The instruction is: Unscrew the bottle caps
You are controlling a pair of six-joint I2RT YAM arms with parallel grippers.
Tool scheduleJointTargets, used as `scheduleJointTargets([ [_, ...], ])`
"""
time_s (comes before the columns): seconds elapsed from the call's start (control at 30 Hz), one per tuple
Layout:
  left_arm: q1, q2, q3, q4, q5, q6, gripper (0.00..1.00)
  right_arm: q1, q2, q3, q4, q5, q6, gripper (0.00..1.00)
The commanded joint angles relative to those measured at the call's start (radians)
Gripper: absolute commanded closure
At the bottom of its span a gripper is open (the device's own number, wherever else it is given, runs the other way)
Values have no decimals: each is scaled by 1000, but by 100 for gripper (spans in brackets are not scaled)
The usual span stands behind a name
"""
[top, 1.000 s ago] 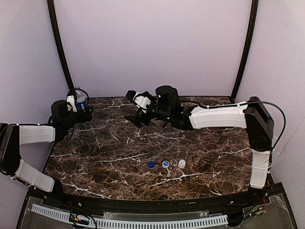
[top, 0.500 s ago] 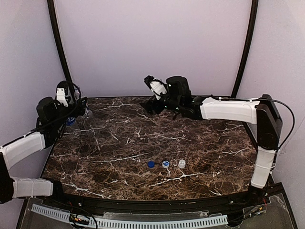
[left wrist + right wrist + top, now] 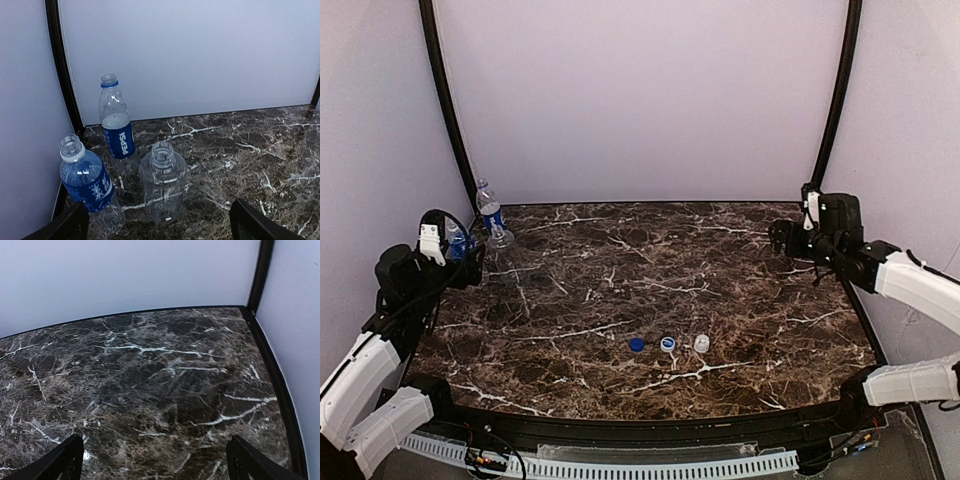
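Note:
Three clear bottles stand uncapped in the far left corner: a Pepsi-labelled bottle (image 3: 488, 207) (image 3: 117, 131), a plain bottle (image 3: 501, 240) (image 3: 162, 185) and a second blue-labelled bottle (image 3: 455, 243) (image 3: 86, 184). Three caps lie in a row at the table's front middle: blue (image 3: 636, 344), white (image 3: 667, 344), white (image 3: 701, 343). My left gripper (image 3: 468, 262) (image 3: 159, 222) is open and empty, just in front of the plain bottle and apart from it. My right gripper (image 3: 783, 238) (image 3: 155, 450) is open and empty above the far right of the table.
The dark marble table (image 3: 620, 290) is walled by pale panels at the back and sides, with black posts (image 3: 442, 95) in the rear corners. The bottles stand close to the left wall and post.
The right arm has swung from the back middle over to the far right. The left arm has drawn back toward the near left, away from the bottles. The caps have not moved.

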State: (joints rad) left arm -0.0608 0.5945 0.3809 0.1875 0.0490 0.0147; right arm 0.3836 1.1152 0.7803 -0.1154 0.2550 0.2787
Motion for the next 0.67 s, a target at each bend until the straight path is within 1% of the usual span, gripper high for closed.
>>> scheduleJointTargets([
  [0.0, 22, -53, -77, -164, 74, 41, 1, -91, -241, -181, -70, 79, 96, 2],
  [0.1, 71, -99, -134, -203, 49, -23, 1, -125, -423, -306, -65, 134, 105, 2],
  [0.13, 87, -109, -144, -211, 28, -60, 1, -129, -454, -341, -61, 151, 98, 1],
  [0.17, 116, -130, -158, -222, 17, -69, 1, -131, -500, -370, -53, 158, 81, 2],
  [0.23, 137, -157, -169, -224, -31, -72, 1, -131, -546, -417, -31, 170, 67, 1],
  [0.33, 155, -182, -194, -215, -29, -52, 1, -131, -584, -468, -11, 292, 150, 1],
  [0.4, 167, -173, -210, -204, 22, -45, 1, -131, -590, -475, -9, 346, 196, 1],
  [0.43, 173, -170, -214, -197, 59, -38, 1, -131, -589, -479, -8, 364, 207, 1],
  [0.53, 185, -163, -218, -192, 85, -31, 1, -130, -583, -507, -2, 410, 246, 2],
  [0.63, 220, -165, -221, -193, 82, -48, 1, -131, -576, -503, -16, 387, 252, 1],
])
